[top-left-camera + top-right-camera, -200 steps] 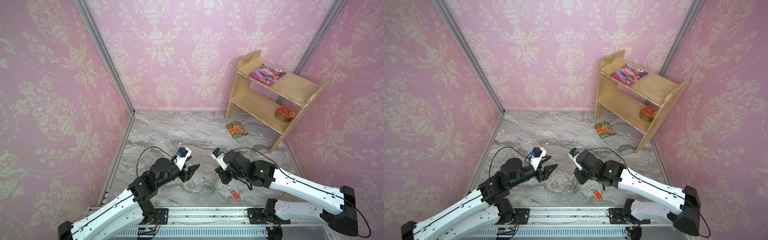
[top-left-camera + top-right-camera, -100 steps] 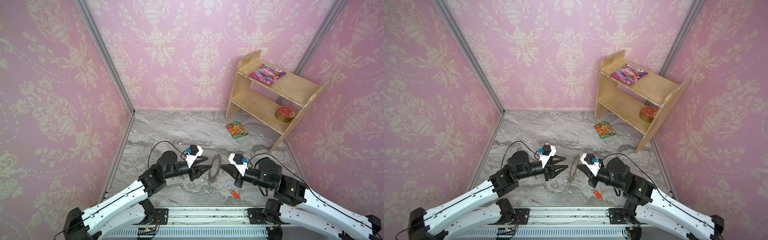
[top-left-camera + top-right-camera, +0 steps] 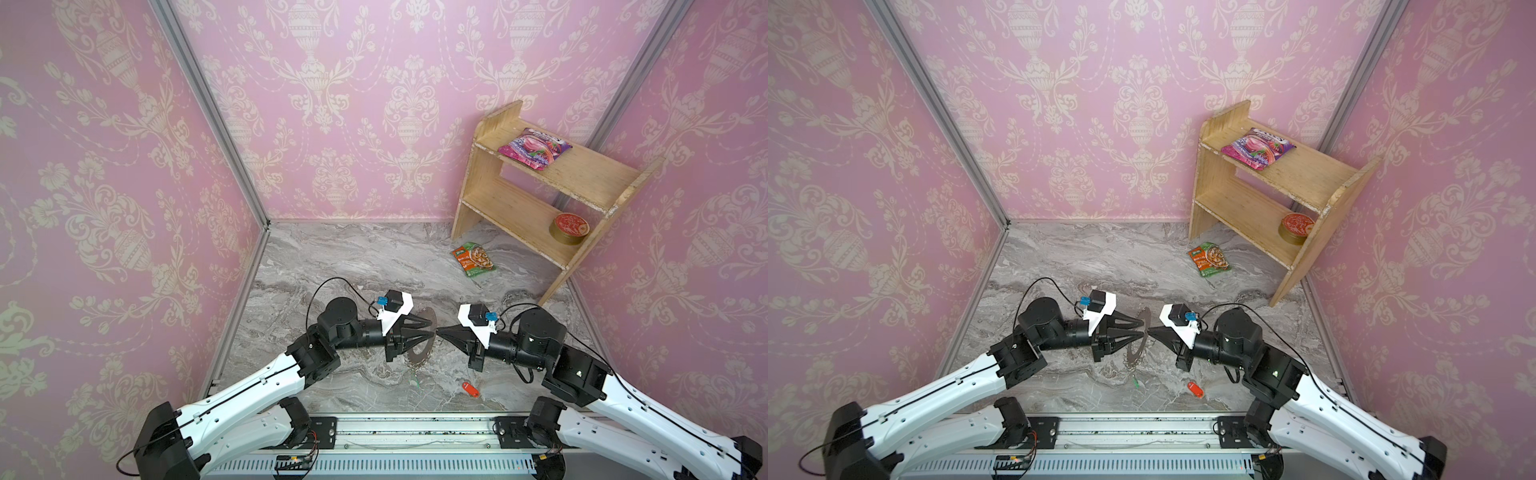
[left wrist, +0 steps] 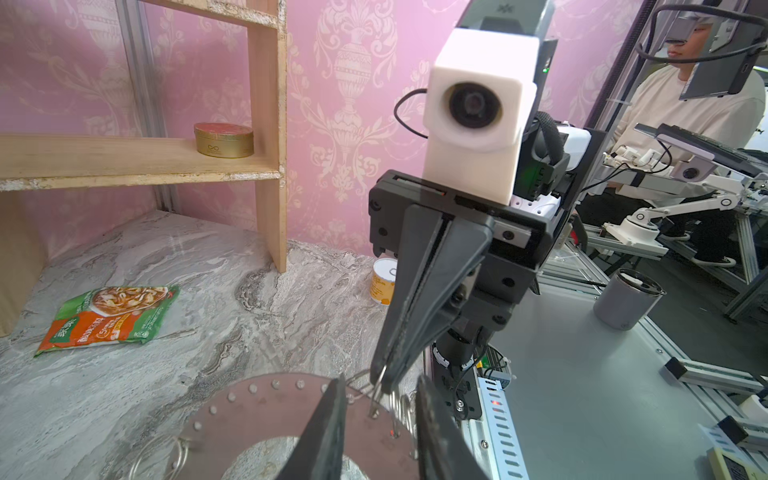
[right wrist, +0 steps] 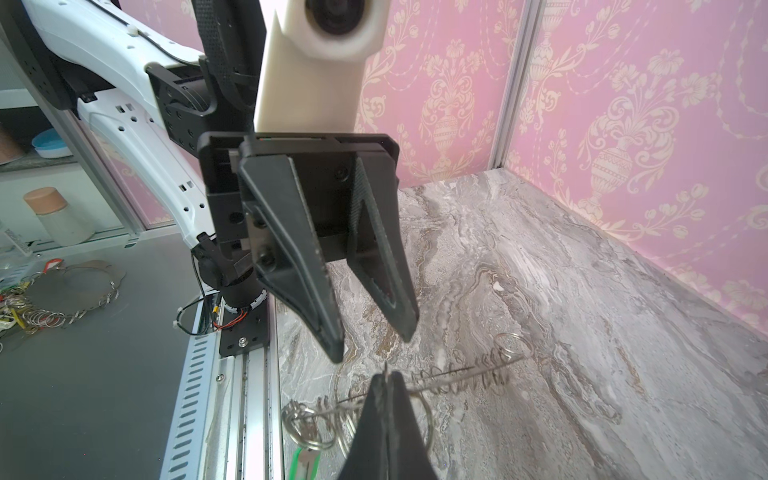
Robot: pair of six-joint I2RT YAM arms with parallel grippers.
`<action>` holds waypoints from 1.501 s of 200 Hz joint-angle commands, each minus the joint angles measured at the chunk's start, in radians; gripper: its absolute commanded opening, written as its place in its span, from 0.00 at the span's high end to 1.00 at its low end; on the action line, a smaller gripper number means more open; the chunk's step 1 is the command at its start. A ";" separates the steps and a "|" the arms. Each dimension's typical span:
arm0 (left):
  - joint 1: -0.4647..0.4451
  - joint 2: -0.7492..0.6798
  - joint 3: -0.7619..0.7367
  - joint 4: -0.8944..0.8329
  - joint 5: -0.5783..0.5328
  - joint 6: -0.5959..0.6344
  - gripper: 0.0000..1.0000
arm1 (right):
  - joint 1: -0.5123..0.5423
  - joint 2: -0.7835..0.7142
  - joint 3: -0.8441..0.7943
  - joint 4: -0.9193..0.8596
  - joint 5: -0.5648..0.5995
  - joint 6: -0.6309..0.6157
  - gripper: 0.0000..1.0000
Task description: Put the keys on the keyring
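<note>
The keyring [image 3: 420,354], a flat grey disc with wire loops round its rim, stands upright above the marble floor between both grippers. My right gripper [image 3: 439,331] [image 5: 384,380] is shut on a wire loop at its rim. My left gripper [image 3: 432,329] [image 4: 379,390] faces it from the other side. It is open, and its fingertips [image 4: 334,411] flank the rim loops close to the right gripper's tip. A green-tagged key [image 5: 305,461] [image 3: 415,377] hangs from a loop at the ring's low end. A red-tagged key [image 3: 471,389] [image 3: 1195,389] lies on the floor near the front rail.
A wooden shelf [image 3: 540,208] stands at the back right with a pink packet [image 3: 534,147] on top and a round tin [image 3: 568,228] on its lower board. An orange-green packet [image 3: 473,259] lies on the floor before it. Pink walls close three sides.
My right gripper has lifted the keyring from near the floor and turned it upright. My left gripper has swung right up to the ring, and its jaws have narrowed.
</note>
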 commanded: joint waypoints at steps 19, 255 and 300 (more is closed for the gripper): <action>0.001 0.003 0.020 0.004 0.039 0.006 0.74 | -0.014 -0.005 0.032 0.080 -0.053 0.017 1.00; 0.001 -0.045 0.028 -0.037 0.045 0.082 1.00 | -0.016 0.023 0.131 -0.109 0.018 0.047 0.79; 0.000 -0.139 0.057 -0.248 -0.058 0.269 1.00 | -0.017 -0.024 0.191 -0.330 0.087 -0.024 0.56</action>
